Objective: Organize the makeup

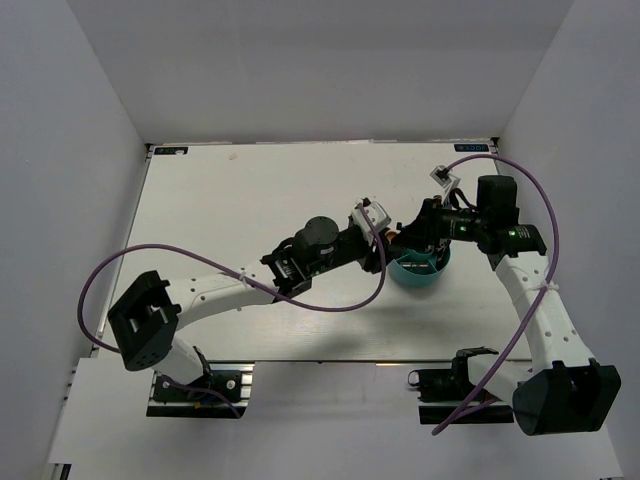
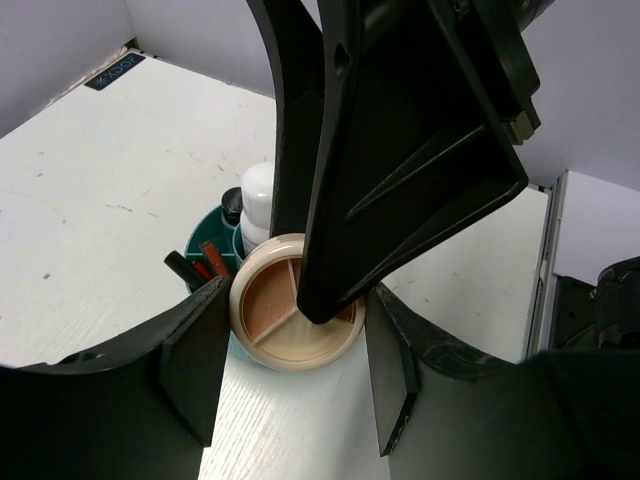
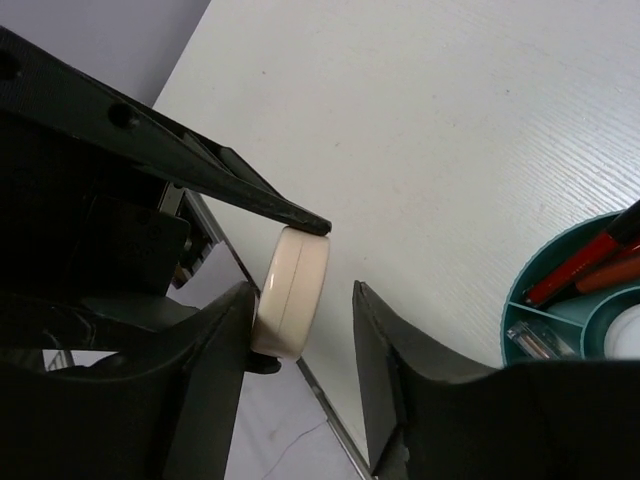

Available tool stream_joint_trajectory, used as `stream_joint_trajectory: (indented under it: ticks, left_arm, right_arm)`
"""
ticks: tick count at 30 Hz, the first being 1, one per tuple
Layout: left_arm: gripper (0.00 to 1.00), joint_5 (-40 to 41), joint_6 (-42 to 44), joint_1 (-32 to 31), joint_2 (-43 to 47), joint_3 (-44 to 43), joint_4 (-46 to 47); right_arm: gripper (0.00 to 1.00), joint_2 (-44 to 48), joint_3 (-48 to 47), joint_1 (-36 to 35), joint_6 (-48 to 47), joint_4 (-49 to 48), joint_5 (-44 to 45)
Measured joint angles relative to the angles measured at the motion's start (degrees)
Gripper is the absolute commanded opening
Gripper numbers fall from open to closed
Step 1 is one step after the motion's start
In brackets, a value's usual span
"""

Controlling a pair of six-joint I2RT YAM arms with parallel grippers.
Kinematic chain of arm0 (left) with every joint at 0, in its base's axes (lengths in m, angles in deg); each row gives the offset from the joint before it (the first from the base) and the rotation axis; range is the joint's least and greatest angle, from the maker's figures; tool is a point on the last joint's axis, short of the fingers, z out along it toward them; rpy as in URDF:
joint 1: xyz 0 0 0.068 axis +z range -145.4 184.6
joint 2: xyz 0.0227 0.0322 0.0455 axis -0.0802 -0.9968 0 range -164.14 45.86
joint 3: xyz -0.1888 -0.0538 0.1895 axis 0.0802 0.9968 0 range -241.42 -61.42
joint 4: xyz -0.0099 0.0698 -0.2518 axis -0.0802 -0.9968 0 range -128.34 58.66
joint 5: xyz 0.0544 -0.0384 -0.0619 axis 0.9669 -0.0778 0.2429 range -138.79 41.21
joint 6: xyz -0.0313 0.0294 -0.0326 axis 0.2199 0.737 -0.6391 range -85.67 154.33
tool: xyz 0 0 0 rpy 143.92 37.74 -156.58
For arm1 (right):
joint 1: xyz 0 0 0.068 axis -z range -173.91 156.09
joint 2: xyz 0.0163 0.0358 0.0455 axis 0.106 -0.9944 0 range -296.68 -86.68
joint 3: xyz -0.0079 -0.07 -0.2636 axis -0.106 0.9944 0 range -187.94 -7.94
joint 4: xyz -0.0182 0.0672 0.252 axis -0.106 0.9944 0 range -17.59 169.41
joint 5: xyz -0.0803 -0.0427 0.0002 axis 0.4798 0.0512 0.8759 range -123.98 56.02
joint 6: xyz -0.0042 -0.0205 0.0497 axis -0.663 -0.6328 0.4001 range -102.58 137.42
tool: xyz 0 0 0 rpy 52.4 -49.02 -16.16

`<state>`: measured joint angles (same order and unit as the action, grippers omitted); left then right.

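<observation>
Right now your left gripper (image 2: pixel 295 335) is clamped on the round peach compact (image 2: pixel 268 322), one finger (image 2: pixel 195 365) pressed to each side of its rim. The compact is lifted off the worktop (image 2: pixel 100 200), and its divided tan and cream pans face your left wrist camera.

Your right gripper (image 3: pixel 303 310) has its jaws apart, straddling the same compact across its thickness. From your right wrist view the compact stands edge-on between them. One finger (image 3: pixel 215 345) touches its flat face. The other finger (image 3: pixel 385 360) stands clear, with a strip of worktop showing in the gap. From the left wrist camera, a broad black finger of the right gripper crosses in front of the compact and hides part of its pans.

Look at the overhead view and you will see both arms meet just above the teal tub (image 1: pixel 418 278), which sits right of the worktop's middle. The compact itself is mostly hidden there by the two grippers.

In the tub you can see the white bottle (image 2: pixel 258 195) standing upright, with a black tube (image 2: pixel 232 205) just beside it. The thin red-and-black pencils (image 2: pixel 210 260) lean in one of the outer compartments. The silver-capped vial (image 3: pixel 530 342) lies in another outer compartment.
</observation>
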<state>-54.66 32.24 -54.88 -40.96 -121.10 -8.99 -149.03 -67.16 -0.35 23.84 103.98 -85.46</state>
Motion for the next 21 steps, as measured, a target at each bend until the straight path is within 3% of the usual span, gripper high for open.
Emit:
stream_joint_trajectory:
  ticks: [5,8,11,21]
  left_arm:
    - [0.19,0.8,0.2,0.0,-0.1,0.0,-0.5]
    - [0.63,1.4,0.2,-0.1,-0.1,0.0,-0.7]
    - [0.98,1.6,-0.1,-0.3,-0.1,0.0,-0.7]
    - [0.98,6.6,-2.1,-0.7,5.5,3.4,-1.7]
  right_arm:
    - [0.20,0.0,0.0,-0.5,0.6,0.0,-0.9]
    - [0.13,0.0,0.0,-0.6,0.9,0.0,-1.0]
    - [0.12,0.0,-0.2,-0.6,0.2,0.2,-0.4]
    - [0.08,-0.7,-3.4,0.0,-7.9,3.9,5.9]
